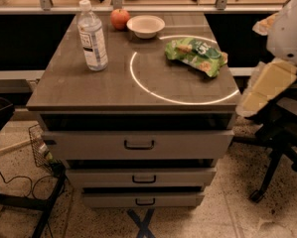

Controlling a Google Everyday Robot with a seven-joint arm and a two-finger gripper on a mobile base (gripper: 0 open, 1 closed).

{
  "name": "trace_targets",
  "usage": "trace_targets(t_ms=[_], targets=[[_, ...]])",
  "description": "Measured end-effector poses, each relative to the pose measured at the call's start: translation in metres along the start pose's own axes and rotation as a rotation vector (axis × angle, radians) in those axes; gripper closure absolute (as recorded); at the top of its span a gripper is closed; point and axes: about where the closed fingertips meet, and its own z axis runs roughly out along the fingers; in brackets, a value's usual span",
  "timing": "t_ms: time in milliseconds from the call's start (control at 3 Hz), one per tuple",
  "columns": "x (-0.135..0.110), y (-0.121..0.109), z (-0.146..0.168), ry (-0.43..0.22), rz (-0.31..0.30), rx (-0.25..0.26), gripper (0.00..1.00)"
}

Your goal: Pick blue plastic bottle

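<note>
The blue plastic bottle (92,35) stands upright at the back left of the cabinet top (88,88). It is clear, with a white cap and a pale label with dark print. It is taller than the red apple (120,18) just behind and to its right. My gripper is in view. It shows white and pale yellow at the right edge, well away from the bottle.
A white bowl (145,26) sits next to the apple. A green snack bag (196,54) lies at the right, on a white circle marked on the top. The cabinet has three drawers (138,144). A chair base (272,172) stands at the right, and a wire basket and cables (38,155) at the left.
</note>
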Motion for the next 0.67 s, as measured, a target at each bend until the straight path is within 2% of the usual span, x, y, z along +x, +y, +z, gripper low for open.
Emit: trace_targets(t_ms=[667], targets=[[-0.055,-0.065,0.045,-0.393,0.111,0.106,0.00]])
